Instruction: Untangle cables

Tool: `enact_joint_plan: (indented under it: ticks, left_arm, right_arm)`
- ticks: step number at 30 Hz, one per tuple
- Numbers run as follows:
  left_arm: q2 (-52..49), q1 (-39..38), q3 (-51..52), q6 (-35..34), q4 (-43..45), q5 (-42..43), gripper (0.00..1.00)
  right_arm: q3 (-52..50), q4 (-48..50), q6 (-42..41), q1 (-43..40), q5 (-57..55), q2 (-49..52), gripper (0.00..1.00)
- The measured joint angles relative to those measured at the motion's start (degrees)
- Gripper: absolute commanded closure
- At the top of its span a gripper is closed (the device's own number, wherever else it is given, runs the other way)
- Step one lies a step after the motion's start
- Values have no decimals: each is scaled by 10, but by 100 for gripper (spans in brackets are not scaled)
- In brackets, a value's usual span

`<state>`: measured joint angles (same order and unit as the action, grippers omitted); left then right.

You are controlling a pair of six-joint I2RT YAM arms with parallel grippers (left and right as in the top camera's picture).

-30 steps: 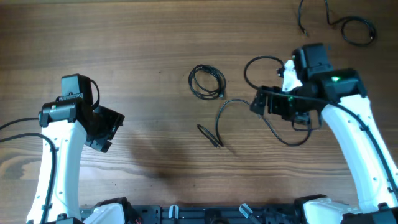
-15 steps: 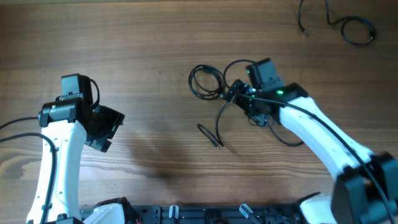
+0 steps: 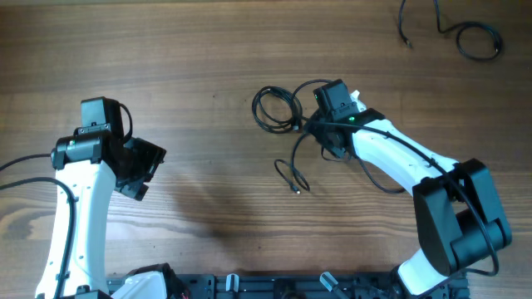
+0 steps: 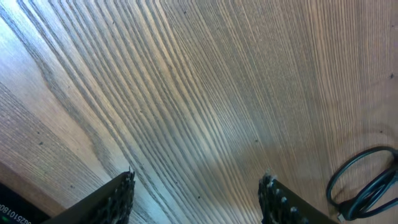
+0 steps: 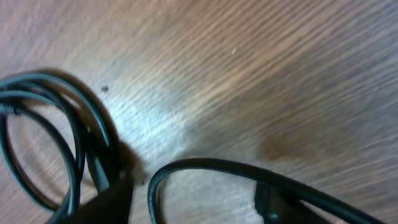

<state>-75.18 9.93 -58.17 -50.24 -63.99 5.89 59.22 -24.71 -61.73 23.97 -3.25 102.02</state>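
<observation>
A small coil of thin black cable [image 3: 276,109] lies at the middle of the table. A loose cable strand [image 3: 291,162] curves from beside it down toward me and ends in a small plug. My right gripper [image 3: 314,131] is low over the spot where the strand meets the coil. In the right wrist view the strand [image 5: 205,163] arches between the two spread fingers of that gripper [image 5: 196,199], and the coil [image 5: 37,143] lies just to the left. My left gripper [image 3: 150,170] hangs open over bare wood at the left, its fingers [image 4: 121,193] far apart.
Another thin black cable [image 3: 470,40] curls at the far right corner. A thicker black wire [image 3: 384,184] loops off my right arm onto the table. A black cord loop [image 4: 367,186] shows at the right edge of the left wrist view.
My right arm has swung left from the right side to the coil, and its jaws have narrowed. The loose strand's plug end has shifted slightly right. The left arm has stayed put.
</observation>
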Motion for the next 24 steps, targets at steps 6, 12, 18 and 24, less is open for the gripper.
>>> enact_joint_plan:
  ticks: [6, 12, 18, 24]
  left_arm:
    - [0, 0, 0, 0, 2, 0, 33]
    - [0, 0, 0, 0, 2, 0, 32]
    - [0, 0, 0, 0, 5, 0, 32]
    - [0, 0, 0, 0, 6, 0, 32]
  right_arm:
    - [0, 1, 0, 0, -31, 0, 48]
    - [0, -18, -10, 0, -47, 14, 42]
    - [0, 0, -50, 2, -59, 31, 55]
    - [0, 28, -63, 2, -70, 31, 48]
